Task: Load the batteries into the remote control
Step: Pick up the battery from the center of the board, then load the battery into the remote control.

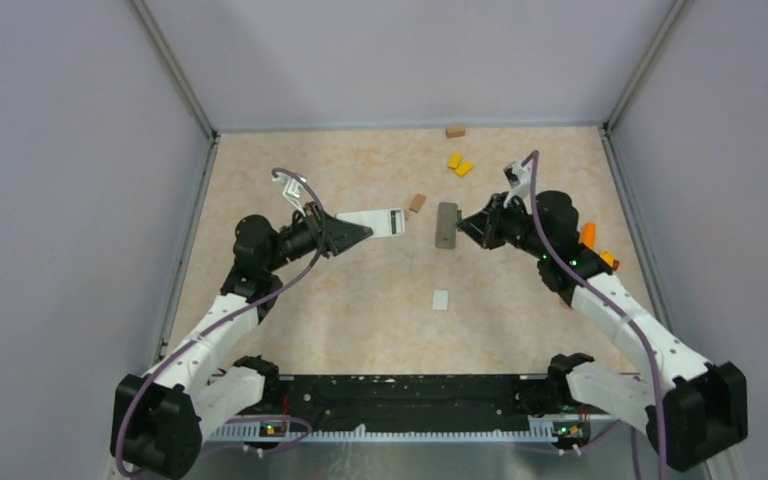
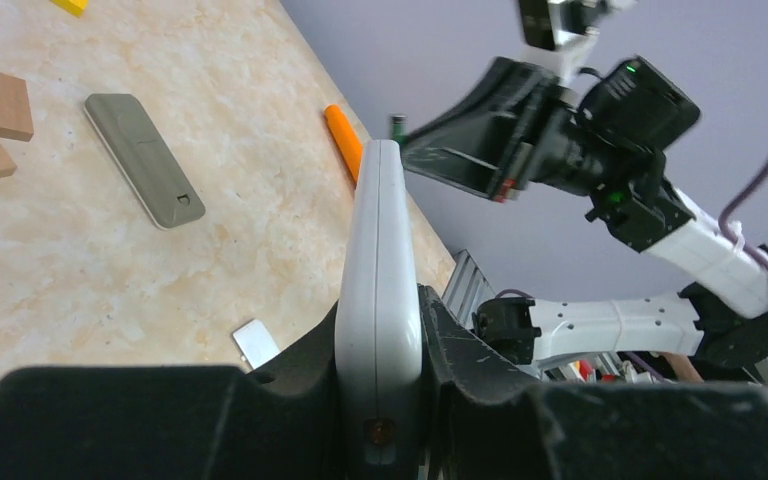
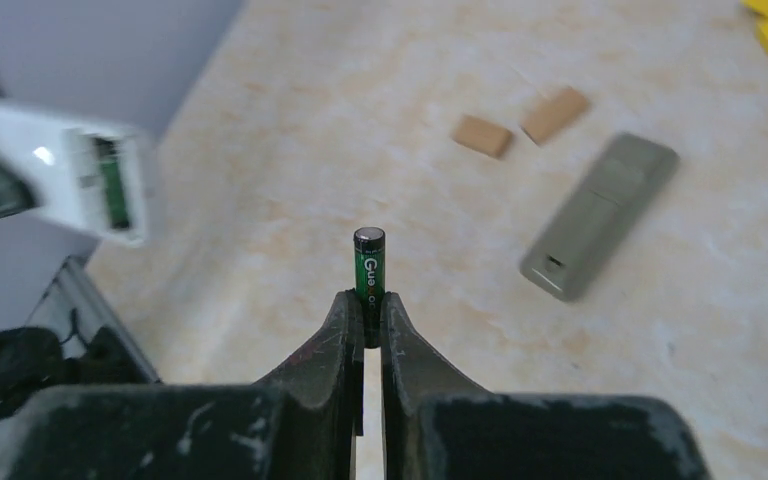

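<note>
My left gripper (image 2: pixel 380 345) is shut on the white remote control (image 2: pixel 380 260), holding it edge-on above the table; from above it shows as the remote control (image 1: pixel 380 221). In the right wrist view the remote control (image 3: pixel 70 175) has its battery compartment open, with a green battery (image 3: pixel 112 192) lying inside. My right gripper (image 3: pixel 365 318) is shut on the lower end of a green battery (image 3: pixel 369 265) that sticks out past the fingertips. This battery (image 2: pixel 397 125) hangs in the air a short way off the remote's far end. From above, my right gripper (image 1: pixel 465 224) faces the left one.
A grey remote (image 1: pixel 447 224) lies on the table under my right gripper. A small white cover (image 1: pixel 440 299) lies nearer the bases. Brown blocks (image 1: pixel 417 203) (image 1: pixel 455 131), yellow blocks (image 1: pixel 459 163) and an orange piece (image 1: pixel 588 236) lie toward the back and right.
</note>
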You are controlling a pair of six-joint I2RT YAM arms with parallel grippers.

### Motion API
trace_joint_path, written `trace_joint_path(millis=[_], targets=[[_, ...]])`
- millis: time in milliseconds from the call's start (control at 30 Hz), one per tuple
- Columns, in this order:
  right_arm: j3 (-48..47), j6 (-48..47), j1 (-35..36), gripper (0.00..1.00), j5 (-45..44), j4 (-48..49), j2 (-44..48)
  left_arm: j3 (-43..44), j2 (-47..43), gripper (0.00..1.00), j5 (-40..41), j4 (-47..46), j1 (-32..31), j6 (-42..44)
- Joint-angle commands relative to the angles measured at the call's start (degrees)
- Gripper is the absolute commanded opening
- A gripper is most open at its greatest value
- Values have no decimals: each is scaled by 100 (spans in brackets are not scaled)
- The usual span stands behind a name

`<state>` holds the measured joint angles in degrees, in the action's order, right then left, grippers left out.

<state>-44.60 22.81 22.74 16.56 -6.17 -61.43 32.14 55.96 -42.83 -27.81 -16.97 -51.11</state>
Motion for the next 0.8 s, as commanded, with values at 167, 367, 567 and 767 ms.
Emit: trace_joint_path(millis=[167,367,567,767], targets=[[737,294,329,0,3270,3366,879,197,-93,0,-69,-565,19,-332],[379,-516,1072,0,3256,2855,696,201,187,0,-342,-963,10,-671],[-283,206,1101,0,1678,1795,429,122,284,0,-309,-1109,1,-965],[-1223,1120,1101,0,596,-8,-196,223,467,0,-5,-352,1,-1456]])
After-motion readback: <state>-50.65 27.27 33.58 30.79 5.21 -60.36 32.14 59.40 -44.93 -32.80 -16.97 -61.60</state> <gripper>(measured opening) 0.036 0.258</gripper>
